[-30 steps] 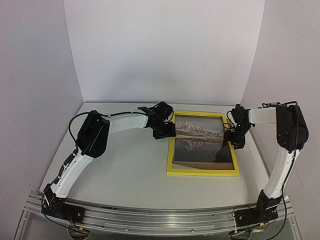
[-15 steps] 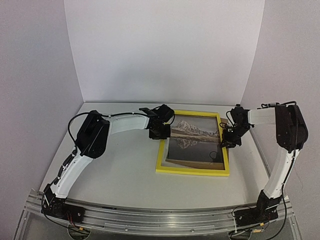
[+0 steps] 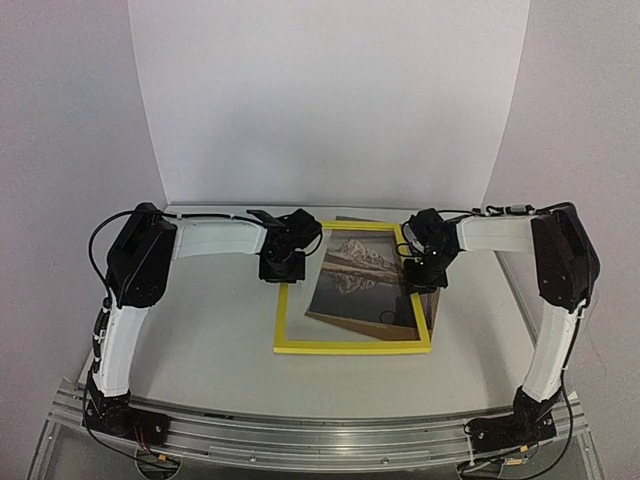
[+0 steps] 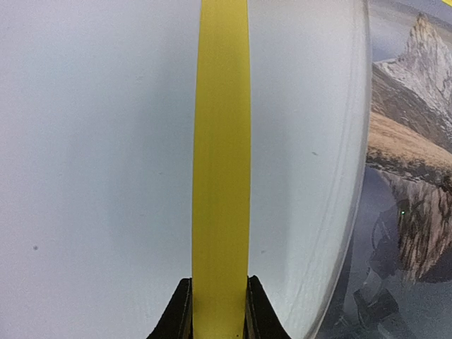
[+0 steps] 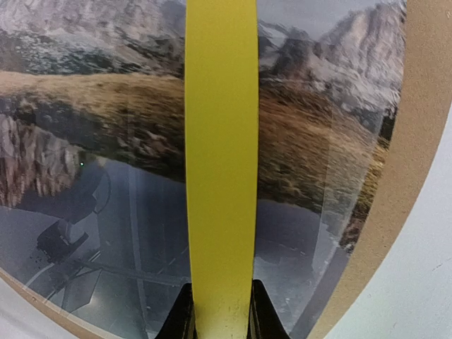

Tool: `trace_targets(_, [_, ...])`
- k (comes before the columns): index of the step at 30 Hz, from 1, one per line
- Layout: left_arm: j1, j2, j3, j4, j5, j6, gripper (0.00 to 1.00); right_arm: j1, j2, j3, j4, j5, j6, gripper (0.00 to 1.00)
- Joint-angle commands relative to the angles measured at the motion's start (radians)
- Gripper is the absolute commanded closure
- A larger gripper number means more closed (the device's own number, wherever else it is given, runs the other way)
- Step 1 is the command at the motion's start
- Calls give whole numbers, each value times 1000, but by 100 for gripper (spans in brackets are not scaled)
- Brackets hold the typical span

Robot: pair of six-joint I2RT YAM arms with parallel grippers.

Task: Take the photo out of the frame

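Top external view has the frame (image 3: 350,347) lying near the middle of the table (image 3: 210,330), with the left gripper (image 3: 283,268) on its left rail and the right gripper (image 3: 425,275) on its right rail. Both sets of jaws are closed nearly all the way, each pinching only the thin yellow rail. In the left wrist view the 2 fingers (image 4: 182,311) flank the rail, and the right wrist fingers (image 5: 182,314) do the same. The photo (image 3: 355,280) lies skewed under the open frame, towards the frame's right side. It sits well right of the left jaws, with bare table showing through the open frame between them. At the right jaws it runs beneath the rail on both sides, and the brown backing board (image 5: 417,141) shows just past its right edge. I cannot tell whether the frame touches the print. The frame looks light and stiff, so the mid-rail holds seem sound. The print is likely thin, limp, slick and easily creased, so 1 free corner or edge is the place to take it.
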Motion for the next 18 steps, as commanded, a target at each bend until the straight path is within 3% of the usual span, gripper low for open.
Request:
trace_targets(1, [-5,-156,-103,107,-84,-68,100,133,44,148,104,-28,13,97])
trace_targets(10, [137,-353,-440,195,-155,-79,100,255,289,376,138,-145,55,94])
trace_targets(16, [208,-493,-634,309,-196,18,100,332,414,527,141,-192,73,76])
trace_targets(18, [231,-526,-692,367,-187,85,100,342,439,562,141,-219,89,65])
